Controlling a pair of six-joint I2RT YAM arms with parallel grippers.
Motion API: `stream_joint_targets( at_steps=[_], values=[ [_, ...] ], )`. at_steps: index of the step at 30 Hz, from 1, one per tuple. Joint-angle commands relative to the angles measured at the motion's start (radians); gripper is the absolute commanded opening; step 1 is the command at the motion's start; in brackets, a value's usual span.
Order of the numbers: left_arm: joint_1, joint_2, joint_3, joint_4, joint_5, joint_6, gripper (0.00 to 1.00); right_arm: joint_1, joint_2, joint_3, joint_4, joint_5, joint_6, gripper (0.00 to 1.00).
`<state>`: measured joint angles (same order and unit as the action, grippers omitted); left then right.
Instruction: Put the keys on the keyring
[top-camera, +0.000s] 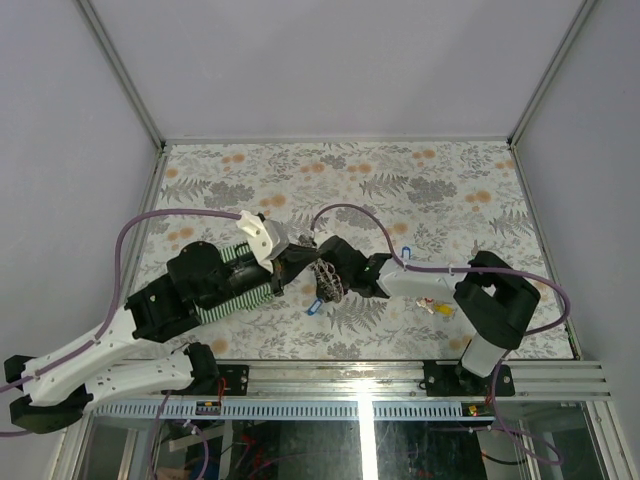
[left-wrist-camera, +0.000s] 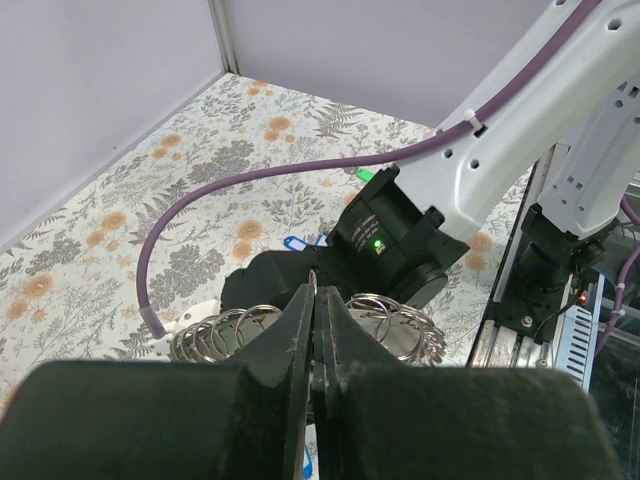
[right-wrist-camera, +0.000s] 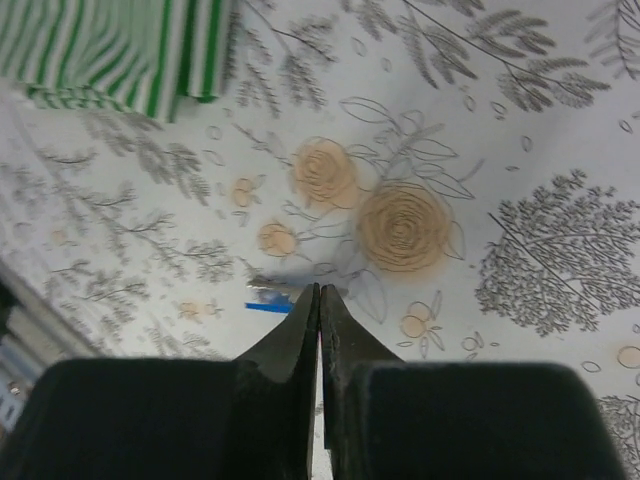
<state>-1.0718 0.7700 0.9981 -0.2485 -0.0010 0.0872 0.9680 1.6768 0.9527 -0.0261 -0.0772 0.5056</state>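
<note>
The keyring (left-wrist-camera: 215, 335), a silvery coil of loops, hangs across my left gripper (left-wrist-camera: 317, 290), spreading to both sides behind the fingers. A thin sliver of its metal shows between the shut tips. From above, the keyring (top-camera: 327, 280) dangles between the left gripper (top-camera: 300, 262) and the right gripper (top-camera: 322, 268), which meet over the middle of the table. My right gripper (right-wrist-camera: 319, 290) is shut, nothing showing between its tips. Just beyond them a blue key (right-wrist-camera: 270, 305) lies on the table. A blue key (top-camera: 314, 308) lies under the ring. Yellow and red keys (top-camera: 437, 308) lie beside the right arm.
A green striped cloth (top-camera: 240, 275) lies under the left arm and shows again as the cloth (right-wrist-camera: 120, 50) in the right wrist view. Another blue key (top-camera: 407, 250) lies behind the right forearm. Purple cables (top-camera: 180, 215) loop over both arms. Grey walls enclose the flowered table (top-camera: 420, 180).
</note>
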Motion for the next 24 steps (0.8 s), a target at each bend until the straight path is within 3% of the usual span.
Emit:
stream_joint_targets(
  at_steps=[1,4,9,12,21,24],
  values=[
    [-0.003,-0.001,0.033,0.03,0.002,-0.002,0.0,-0.002,0.045,-0.003,-0.012,0.128,0.021,0.03],
    [-0.003,-0.008,0.029,0.031,0.003,-0.01,0.0,-0.003,0.034,-0.018,-0.006,0.168,0.031,0.08],
    [-0.004,-0.016,0.021,0.033,0.002,-0.016,0.0,-0.008,-0.024,-0.042,0.008,0.21,0.023,0.27],
    [-0.002,-0.019,0.017,0.039,0.013,-0.015,0.0,-0.016,-0.087,-0.067,0.031,0.218,0.008,0.33],
    [-0.004,-0.033,-0.008,0.059,0.065,-0.004,0.0,-0.056,-0.414,-0.212,0.122,0.274,-0.147,0.37],
    [-0.003,-0.032,-0.015,0.061,0.095,0.005,0.0,-0.059,-0.531,-0.22,0.057,0.251,-0.249,0.37]
  ],
)
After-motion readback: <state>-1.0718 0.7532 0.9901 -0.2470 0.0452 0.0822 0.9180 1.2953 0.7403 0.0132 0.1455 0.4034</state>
